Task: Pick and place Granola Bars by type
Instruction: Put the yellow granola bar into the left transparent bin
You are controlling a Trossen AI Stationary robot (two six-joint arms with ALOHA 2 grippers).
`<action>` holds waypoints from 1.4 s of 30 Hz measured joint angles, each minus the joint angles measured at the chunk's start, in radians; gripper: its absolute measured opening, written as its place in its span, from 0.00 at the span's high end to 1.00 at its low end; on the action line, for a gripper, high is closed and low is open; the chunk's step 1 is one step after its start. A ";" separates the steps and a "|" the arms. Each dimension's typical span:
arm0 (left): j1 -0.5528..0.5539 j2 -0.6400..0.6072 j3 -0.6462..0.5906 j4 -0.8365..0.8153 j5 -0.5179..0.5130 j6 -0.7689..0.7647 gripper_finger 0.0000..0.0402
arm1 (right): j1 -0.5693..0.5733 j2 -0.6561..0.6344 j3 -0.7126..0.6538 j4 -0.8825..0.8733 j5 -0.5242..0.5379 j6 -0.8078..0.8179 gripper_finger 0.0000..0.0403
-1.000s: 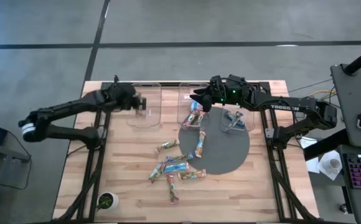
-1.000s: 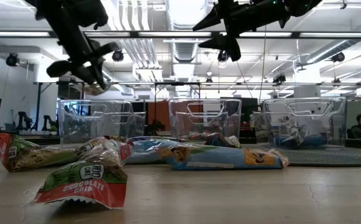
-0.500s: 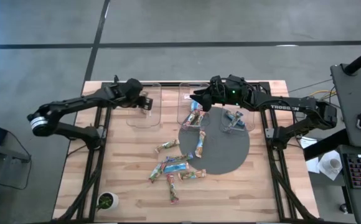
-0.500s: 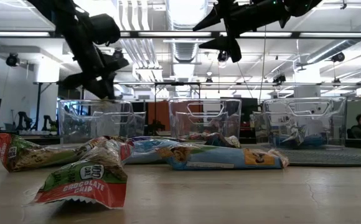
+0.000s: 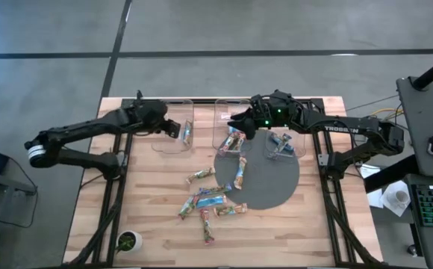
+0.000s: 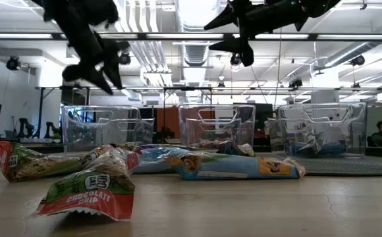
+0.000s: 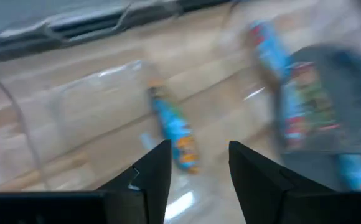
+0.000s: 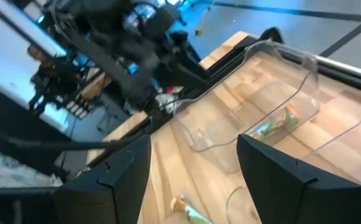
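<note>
My left gripper [image 5: 173, 128] hangs open above the left clear bin [image 5: 164, 142]. A granola bar in a blue and orange wrapper [image 7: 175, 130] lies flat on that bin's floor by its right wall [image 5: 187, 132], just beyond the fingertips [image 7: 199, 149]. My right gripper [image 5: 237, 119] waits open over the middle bin [image 5: 222, 112], nothing between its fingers [image 8: 193, 149]. Several more bars lie loose on the table [image 5: 209, 198], and others sit in the middle bin [image 5: 233, 140] and the right bin [image 5: 280, 143].
The three bins stand in a row at the table's far side, the right one [image 5: 295, 149] on a round grey mat [image 5: 269, 183]. A small potted plant [image 5: 129, 240] sits at the near left corner. In the low view a red-orange bar [image 6: 85, 191] lies closest.
My left gripper has opened and let go of the bar, which now lies on the floor of the left bin. The gripper dipped over the bin and has since risen a little. My right gripper has shifted slightly.
</note>
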 joint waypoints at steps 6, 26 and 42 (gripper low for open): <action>-0.232 -0.129 0.013 0.006 -0.185 -0.227 0.65 | 0.004 0.000 0.003 -0.006 -0.031 -0.071 0.43; -0.775 -0.164 0.012 0.001 -0.525 -0.403 0.65 | 0.191 0.206 0.225 -0.243 0.031 -0.230 0.43; -0.916 -0.325 0.012 -0.153 -0.479 -0.378 0.65 | 0.303 0.566 0.521 -0.529 0.054 -0.296 0.43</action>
